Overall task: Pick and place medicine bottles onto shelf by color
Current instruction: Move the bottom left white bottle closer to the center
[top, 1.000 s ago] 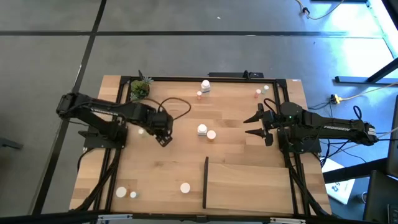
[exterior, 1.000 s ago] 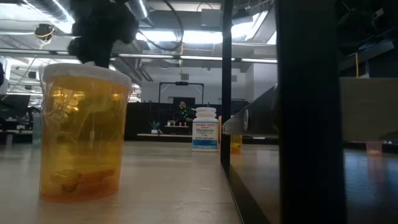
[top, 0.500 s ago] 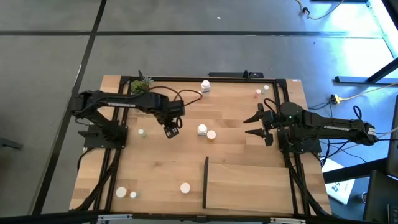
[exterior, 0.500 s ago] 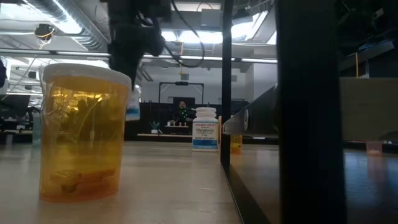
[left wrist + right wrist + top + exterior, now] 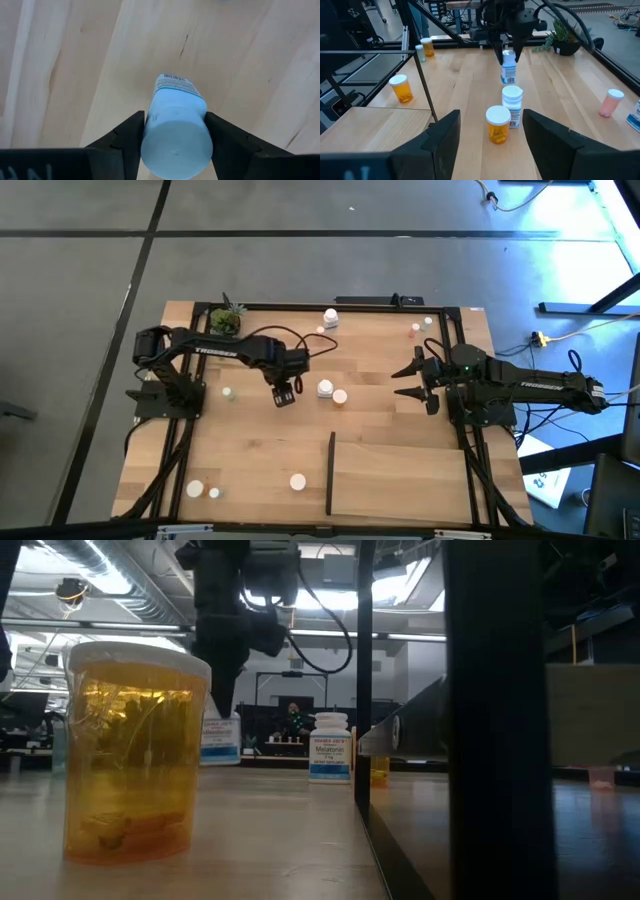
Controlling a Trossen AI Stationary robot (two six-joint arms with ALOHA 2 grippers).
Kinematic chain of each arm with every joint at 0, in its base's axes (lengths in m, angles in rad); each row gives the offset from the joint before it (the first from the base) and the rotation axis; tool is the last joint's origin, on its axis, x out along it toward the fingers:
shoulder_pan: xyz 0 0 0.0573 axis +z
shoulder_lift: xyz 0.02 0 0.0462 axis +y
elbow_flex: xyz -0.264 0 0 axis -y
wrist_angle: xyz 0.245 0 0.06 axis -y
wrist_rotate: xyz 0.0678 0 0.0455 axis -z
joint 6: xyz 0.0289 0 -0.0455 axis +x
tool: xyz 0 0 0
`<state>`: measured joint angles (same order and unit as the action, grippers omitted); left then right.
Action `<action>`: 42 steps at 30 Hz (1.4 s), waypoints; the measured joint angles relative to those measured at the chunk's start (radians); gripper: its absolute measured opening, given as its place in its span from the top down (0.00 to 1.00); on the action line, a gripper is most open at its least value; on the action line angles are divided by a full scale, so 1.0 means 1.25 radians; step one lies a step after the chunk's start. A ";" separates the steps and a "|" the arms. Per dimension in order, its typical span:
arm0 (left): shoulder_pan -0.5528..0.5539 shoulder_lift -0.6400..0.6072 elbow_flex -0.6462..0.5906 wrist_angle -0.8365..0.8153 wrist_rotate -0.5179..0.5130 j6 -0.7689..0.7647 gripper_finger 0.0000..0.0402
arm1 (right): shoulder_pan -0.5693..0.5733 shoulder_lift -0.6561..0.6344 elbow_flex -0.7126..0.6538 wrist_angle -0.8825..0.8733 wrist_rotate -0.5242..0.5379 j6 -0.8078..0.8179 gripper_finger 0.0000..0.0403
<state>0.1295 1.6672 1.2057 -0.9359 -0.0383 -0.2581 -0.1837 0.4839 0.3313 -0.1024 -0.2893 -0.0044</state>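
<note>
- Left gripper clamped on a pale-blue medicine bottle, hung just above the surface.
- Beside it: white bottle and amber white-capped bottle.
- Right gripper spread, empty, well beyond those two.

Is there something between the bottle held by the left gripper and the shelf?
Yes. The left gripper holds a blue-label bottle above the table. A white bottle and an orange bottle stand close beside it, toward the shelf.
</note>
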 joint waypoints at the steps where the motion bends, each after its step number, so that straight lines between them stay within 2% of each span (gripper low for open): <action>1: 0.000 0.000 0.000 0.005 0.000 0.000 0.56 | 0.000 0.000 0.000 0.000 0.000 0.000 0.46; 15: 0.000 0.000 0.000 0.011 0.000 0.000 0.56 | 0.000 0.000 0.000 0.000 0.006 -0.003 0.46; 23: 0.000 0.000 0.000 0.011 0.000 -0.001 0.56 | 0.000 0.000 0.000 0.000 0.172 -0.006 0.46; 26: 0.000 0.000 0.000 0.011 0.000 -0.001 0.56 | 0.000 0.000 0.000 0.000 0.211 -0.006 0.46; 42: 0.000 0.000 0.000 0.010 0.000 -0.004 0.56 | 0.000 0.000 0.000 0.000 0.216 -0.001 0.46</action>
<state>0.1295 1.6672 1.2053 -0.9230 -0.0387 -0.2630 -0.1837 0.4842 0.3313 -0.1024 -0.0196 -0.0051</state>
